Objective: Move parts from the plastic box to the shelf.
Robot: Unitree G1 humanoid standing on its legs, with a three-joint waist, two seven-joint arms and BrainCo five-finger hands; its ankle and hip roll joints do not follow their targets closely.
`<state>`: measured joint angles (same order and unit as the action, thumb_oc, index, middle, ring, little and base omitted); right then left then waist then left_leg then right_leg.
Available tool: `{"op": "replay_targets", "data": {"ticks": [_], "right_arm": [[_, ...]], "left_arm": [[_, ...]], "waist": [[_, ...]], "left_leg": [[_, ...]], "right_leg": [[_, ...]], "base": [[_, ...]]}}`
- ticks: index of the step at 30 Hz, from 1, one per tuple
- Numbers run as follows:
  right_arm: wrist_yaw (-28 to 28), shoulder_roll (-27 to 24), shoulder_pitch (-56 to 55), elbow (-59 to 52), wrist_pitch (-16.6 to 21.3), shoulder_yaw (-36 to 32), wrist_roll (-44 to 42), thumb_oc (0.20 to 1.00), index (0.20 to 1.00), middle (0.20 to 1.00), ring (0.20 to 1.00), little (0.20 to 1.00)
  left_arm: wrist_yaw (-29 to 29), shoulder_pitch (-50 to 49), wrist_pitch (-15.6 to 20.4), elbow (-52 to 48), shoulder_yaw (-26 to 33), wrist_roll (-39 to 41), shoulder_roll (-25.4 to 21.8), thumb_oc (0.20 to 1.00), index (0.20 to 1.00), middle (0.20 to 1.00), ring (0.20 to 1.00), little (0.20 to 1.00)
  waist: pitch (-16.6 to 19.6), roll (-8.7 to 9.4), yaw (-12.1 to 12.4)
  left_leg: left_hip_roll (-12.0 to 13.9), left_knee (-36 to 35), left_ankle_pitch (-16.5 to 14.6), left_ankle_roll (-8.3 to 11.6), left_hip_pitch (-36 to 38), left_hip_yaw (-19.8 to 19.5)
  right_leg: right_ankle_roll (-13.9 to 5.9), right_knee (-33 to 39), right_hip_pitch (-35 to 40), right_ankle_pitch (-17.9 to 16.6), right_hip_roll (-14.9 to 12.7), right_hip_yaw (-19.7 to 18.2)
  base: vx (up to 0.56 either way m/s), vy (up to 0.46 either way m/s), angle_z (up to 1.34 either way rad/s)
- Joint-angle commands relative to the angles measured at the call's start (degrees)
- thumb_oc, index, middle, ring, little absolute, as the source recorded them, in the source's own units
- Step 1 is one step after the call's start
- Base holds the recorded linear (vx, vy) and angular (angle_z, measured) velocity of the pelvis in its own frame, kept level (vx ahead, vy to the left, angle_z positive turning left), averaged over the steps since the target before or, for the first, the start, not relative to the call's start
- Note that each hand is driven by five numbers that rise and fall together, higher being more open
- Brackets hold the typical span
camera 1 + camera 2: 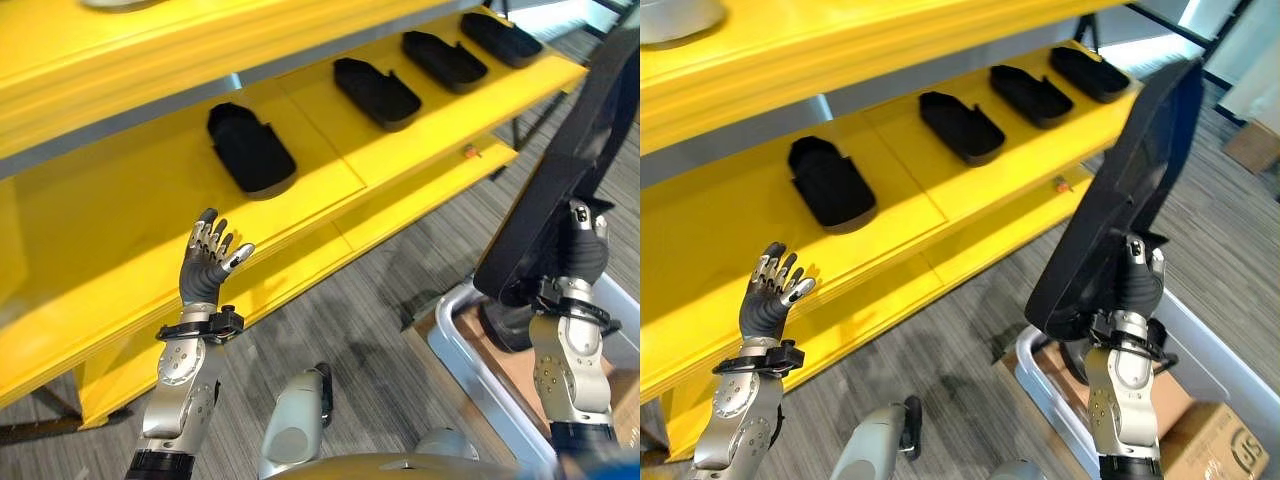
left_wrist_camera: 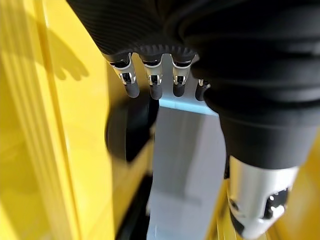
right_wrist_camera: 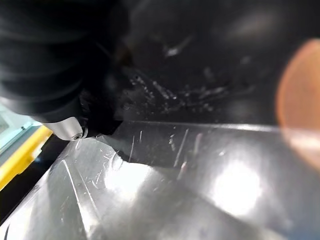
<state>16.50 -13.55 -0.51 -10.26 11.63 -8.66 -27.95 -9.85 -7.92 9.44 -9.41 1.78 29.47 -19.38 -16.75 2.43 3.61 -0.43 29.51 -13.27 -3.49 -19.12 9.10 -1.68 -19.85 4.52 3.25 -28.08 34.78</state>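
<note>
My right hand (image 1: 1137,285) grips the lower end of a large flat black part (image 1: 1130,170) and holds it upright above the grey plastic box (image 1: 470,350). The thumb lies against the part's edge. The glossy surface of that part (image 3: 200,165) shows close up in the right wrist view. My left hand (image 1: 205,262) is raised in front of the yellow shelf (image 1: 120,200), open, fingers (image 2: 152,82) spread and holding nothing. Several black parts lie in a row on the shelf's middle board, the nearest one (image 1: 250,150) just beyond my left hand.
Another dark part (image 1: 505,325) sits inside the plastic box on a brown liner. A cardboard box (image 1: 1205,445) stands at the lower right. A lower yellow board (image 1: 400,210) juts out toward the grey plank floor (image 1: 370,340).
</note>
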Motion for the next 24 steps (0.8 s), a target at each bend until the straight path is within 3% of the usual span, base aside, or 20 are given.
{"op": "replay_targets", "data": {"ticks": [1,2,3,4,5,6,7,11,18,22,23,24], "right_arm": [[-0.26,-2.25,2.75,-2.57,4.13,-1.66,-0.23,0.200,0.200,0.200,0.200,0.200],[-0.52,-2.08,2.35,-2.40,4.47,-2.25,-0.35,0.200,0.200,0.200,0.200,0.200],[-0.70,-2.14,2.07,-2.21,4.34,-2.54,-0.37,0.200,0.200,0.200,0.200,0.200],[-2.00,-1.88,0.71,-1.77,4.75,-3.17,-0.93,0.200,0.200,0.200,0.200,0.200],[-2.03,-1.88,0.73,-1.75,4.77,-3.18,-0.96,0.200,0.200,0.200,0.200,0.200],[-2.54,-1.78,0.39,-1.50,4.76,-3.13,-1.33,0.200,0.200,0.200,0.200,0.200],[-3.17,-1.31,0.10,-0.71,5.15,-2.41,-2.02,0.200,0.200,0.200,0.200,0.200],[-3.50,-1.51,-0.19,-0.49,5.51,-1.64,-2.71,0.200,0.200,0.200,0.200,0.200],[-4.00,-2.13,-2.16,-0.92,4.83,-2.92,-2.74,0.200,0.200,0.200,0.200,0.200],[-3.93,-3.41,-2.48,-0.79,5.18,-4.40,-3.33,0.200,0.200,0.200,0.200,0.200],[-3.64,-3.94,-2.47,-0.88,5.38,-5.05,-3.56,0.200,0.200,0.200,0.200,0.200],[-3.64,-3.96,-2.43,-0.87,5.38,-5.06,-3.57,0.200,0.200,0.200,0.200,0.200]], "left_arm": [[-0.80,1.14,4.03,-5.37,2.74,-3.14,-2.03,1.000,1.000,1.000,1.000,1.000],[-0.70,1.99,4.45,-4.53,2.14,-3.14,-2.30,1.000,1.000,1.000,1.000,1.000],[-0.47,2.30,4.34,-4.19,1.69,-3.10,-2.25,1.000,1.000,1.000,1.000,1.000],[0.52,2.66,3.63,-3.95,1.30,-4.24,-2.06,1.000,1.000,1.000,1.000,1.000],[0.52,2.67,3.63,-3.96,1.31,-4.24,-2.06,1.000,1.000,1.000,1.000,1.000],[0.74,2.32,3.48,-4.09,1.38,-4.52,-2.06,1.000,1.000,1.000,1.000,1.000],[0.52,1.46,3.24,-4.12,1.96,-5.04,-1.79,1.000,1.000,1.000,1.000,1.000],[0.43,1.67,3.45,-3.72,1.65,-4.60,-1.43,1.000,1.000,1.000,1.000,1.000],[1.99,-0.83,3.06,-4.38,1.32,-4.18,-0.05,1.000,1.000,1.000,1.000,1.000],[2.89,-0.01,3.06,-4.19,1.02,-3.49,0.31,1.000,1.000,1.000,1.000,1.000],[2.84,0.63,3.03,-3.97,0.69,-3.00,0.78,1.000,1.000,1.000,1.000,1.000],[2.85,0.69,3.03,-3.95,0.70,-3.00,0.80,1.000,1.000,1.000,1.000,1.000]], "waist": [[2.81,-0.53,-1.41],[3.68,-1.10,-3.55],[3.83,-1.43,-4.91],[3.83,-1.33,-6.86],[3.88,-1.37,-6.86],[4.11,-1.00,-6.96],[4.54,0.12,-6.63],[4.61,0.69,-6.97],[5.68,0.71,-6.60],[4.00,1.02,-7.26],[2.87,1.16,-8.13],[2.79,1.05,-8.11]], "left_leg": [[2.71,-7.25,0.80,4.78,6.62,-5.26],[1.38,-12.34,3.76,3.91,7.88,-6.02],[0.71,-14.49,4.69,3.64,8.98,-7.40],[-0.28,-20.61,7.65,3.29,12.41,-10.21],[-0.21,-20.93,8.04,3.34,12.39,-10.22],[-0.43,-22.67,8.74,3.26,13.16,-10.71],[-0.91,-25.67,10.08,2.72,14.30,-11.23],[-1.63,-26.43,10.22,3.06,15.34,-11.91],[-1.53,-26.22,9.95,3.86,17.15,-12.47],[-2.66,-14.51,7.38,5.83,12.55,-12.01],[-0.64,-10.22,5.92,6.33,11.61,-8.70],[-0.53,-9.63,5.57,6.36,11.36,-8.71]], "right_leg": [[-8.54,0.39,-3.80,-6.12,-1.44,-8.02],[-6.51,1.79,-8.08,-4.81,4.74,-19.15],[-5.91,2.23,-9.62,-2.67,8.89,-24.17],[-4.40,1.69,-11.52,3.02,19.40,-31.81],[-4.33,1.90,-11.60,2.72,19.48,-31.78],[-4.07,3.04,-11.62,3.16,21.29,-31.93],[-3.40,6.81,-12.73,2.36,25.46,-30.78],[-3.08,10.90,-12.43,0.95,27.04,-32.37],[-2.43,13.96,-7.06,1.44,26.09,-29.76],[-0.69,12.59,-7.51,2.66,25.33,-27.82],[0.14,9.67,-8.23,3.70,24.59,-26.41],[0.16,9.34,-8.36,3.91,24.68,-26.41]], "base": [[0.09,0.278,0.84],[0.09,0.220,0.56],[0.21,0.312,1.08],[0.18,0.167,0.95],[0.14,0.093,1.38],[0.06,-0.036,0.78],[0.07,-0.035,0.35],[0.06,-0.040,0.00],[0.03,-0.093,0.36],[-0.07,-0.073,0.40],[-0.10,-0.025,0.41],[-0.14,0.004,0.72]]}}
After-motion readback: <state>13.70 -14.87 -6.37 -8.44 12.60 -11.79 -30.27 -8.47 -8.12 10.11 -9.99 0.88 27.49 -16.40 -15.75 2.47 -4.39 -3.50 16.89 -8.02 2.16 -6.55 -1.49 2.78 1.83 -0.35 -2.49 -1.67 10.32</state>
